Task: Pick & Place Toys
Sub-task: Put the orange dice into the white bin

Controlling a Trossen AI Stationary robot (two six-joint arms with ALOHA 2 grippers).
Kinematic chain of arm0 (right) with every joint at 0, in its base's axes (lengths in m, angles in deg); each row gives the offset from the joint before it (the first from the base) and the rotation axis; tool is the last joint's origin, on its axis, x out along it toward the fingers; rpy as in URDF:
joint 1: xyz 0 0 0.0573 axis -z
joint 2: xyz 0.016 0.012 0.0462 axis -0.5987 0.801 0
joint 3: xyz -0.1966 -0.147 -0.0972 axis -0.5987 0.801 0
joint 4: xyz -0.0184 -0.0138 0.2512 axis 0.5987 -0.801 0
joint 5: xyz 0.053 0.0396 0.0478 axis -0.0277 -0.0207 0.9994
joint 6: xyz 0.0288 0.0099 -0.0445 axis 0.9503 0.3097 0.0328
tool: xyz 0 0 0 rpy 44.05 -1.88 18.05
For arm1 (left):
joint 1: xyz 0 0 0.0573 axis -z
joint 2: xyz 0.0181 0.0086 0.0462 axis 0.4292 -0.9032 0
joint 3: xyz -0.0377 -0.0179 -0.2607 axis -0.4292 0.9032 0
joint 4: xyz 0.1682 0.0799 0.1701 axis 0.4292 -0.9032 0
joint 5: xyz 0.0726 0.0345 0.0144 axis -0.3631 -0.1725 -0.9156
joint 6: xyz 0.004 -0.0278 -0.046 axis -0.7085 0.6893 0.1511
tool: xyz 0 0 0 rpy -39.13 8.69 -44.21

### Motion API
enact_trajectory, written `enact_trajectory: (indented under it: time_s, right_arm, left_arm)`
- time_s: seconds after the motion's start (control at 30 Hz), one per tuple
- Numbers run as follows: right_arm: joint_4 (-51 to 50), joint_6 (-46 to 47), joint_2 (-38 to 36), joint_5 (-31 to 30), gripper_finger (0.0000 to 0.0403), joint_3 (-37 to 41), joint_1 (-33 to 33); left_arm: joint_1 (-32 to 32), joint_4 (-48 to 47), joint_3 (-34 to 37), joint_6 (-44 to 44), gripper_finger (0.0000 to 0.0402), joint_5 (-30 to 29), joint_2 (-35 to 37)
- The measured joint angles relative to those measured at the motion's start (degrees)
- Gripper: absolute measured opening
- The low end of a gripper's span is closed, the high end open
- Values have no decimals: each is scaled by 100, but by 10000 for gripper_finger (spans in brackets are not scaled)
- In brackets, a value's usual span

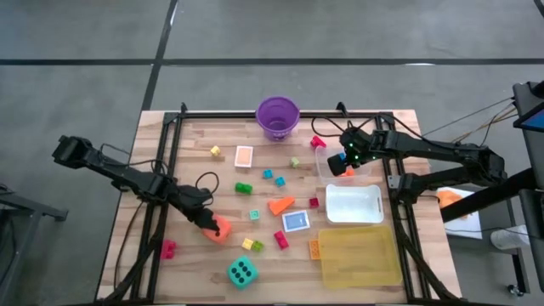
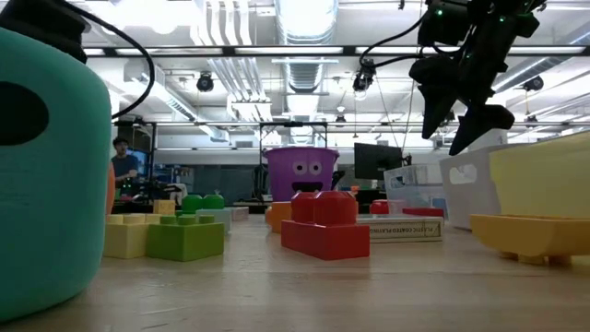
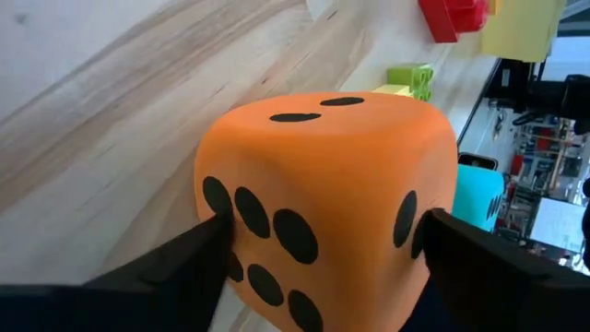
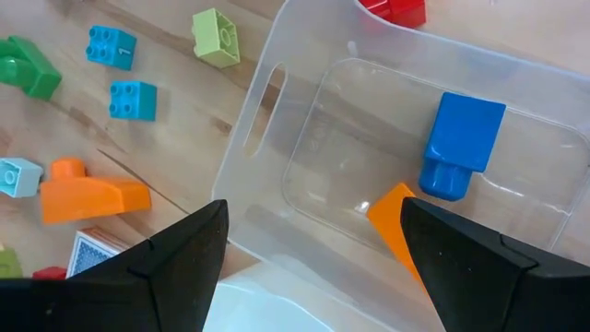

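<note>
An orange black-dotted die [image 1: 221,229] sits on the wooden table, left of the middle, with my left gripper [image 1: 212,223] closing on it; in the left wrist view the die [image 3: 323,175] fills the space between the fingers. A teal die [image 1: 242,272] stands near the front edge. Small blocks, an orange wedge [image 1: 280,204] and two cards [image 1: 295,222] lie scattered across the middle. My right gripper [image 1: 347,161] hangs open above a clear tub [image 4: 267,92] that holds a blue block [image 4: 461,143] and an orange piece [image 4: 392,212]. My left gripper is about to pinch the orange die by two opposite side faces, with the many-dotted face [image 3: 241,214] between the fingers. The fingers slant down from the table's left side. The die rests upright with its bottom face on the table.
A purple bucket [image 1: 277,116] stands at the far edge. A white tub [image 1: 353,204] and a yellow tray [image 1: 357,255] sit at the right front. A red block [image 1: 280,240] and yellow and green blocks [image 1: 252,245] lie just right of the orange die. Black frame rails run along both sides.
</note>
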Motion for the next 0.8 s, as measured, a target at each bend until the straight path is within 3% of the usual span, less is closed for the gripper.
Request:
enact_trajectory:
  time_s: [0.2, 0.5, 0.67, 0.8]
  right_arm:
    - [28, -2, 0, -11, 317, 0, 0]
    - [182, -34, 0, 203, 317, 0, -58]
    - [1377, -549, 0, 741, 317, 2, -486]
    - [2445, -887, 0, 793, 317, 2, -953]
  left_arm:
    - [-2, 115, -1, 223, 163, 86, 6]
    - [-7, 649, 15, 365, 121, 95, -4]
    - [-7, 1294, 11, 497, 93, -150, 0]
    - [-7, 1520, 11, 629, 87, -320, 0]
